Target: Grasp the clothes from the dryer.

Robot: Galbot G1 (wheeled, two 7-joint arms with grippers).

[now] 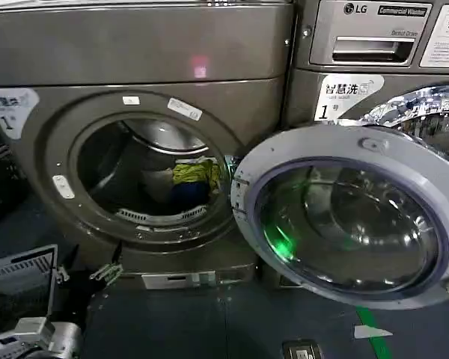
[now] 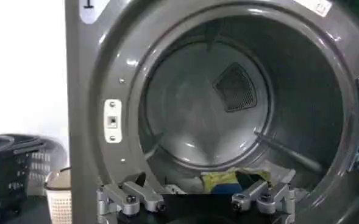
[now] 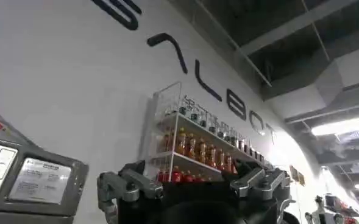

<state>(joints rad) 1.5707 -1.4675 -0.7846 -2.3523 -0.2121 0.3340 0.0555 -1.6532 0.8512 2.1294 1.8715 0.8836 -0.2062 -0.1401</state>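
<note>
a dark floor (image 1: 209, 321) carries green tape (image 1: 374, 333); a white wall (image 3: 63, 79) bears black lettering and a bottle shelf (image 3: 197, 149); ceiling lights (image 3: 344, 128) glow.

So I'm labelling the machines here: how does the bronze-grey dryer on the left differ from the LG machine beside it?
The dryer has a plain bronze-grey front panel above its porthole; the LG machine is lighter silver with a drawer handle and printed labels. The dryer's glass door hangs swung open, covering most of the LG machine's front. Clothes, yellow-green and dark blue, lie in the dryer's drum; the LG machine's inside cannot be seen. Both carry a "1" sticker.
</note>
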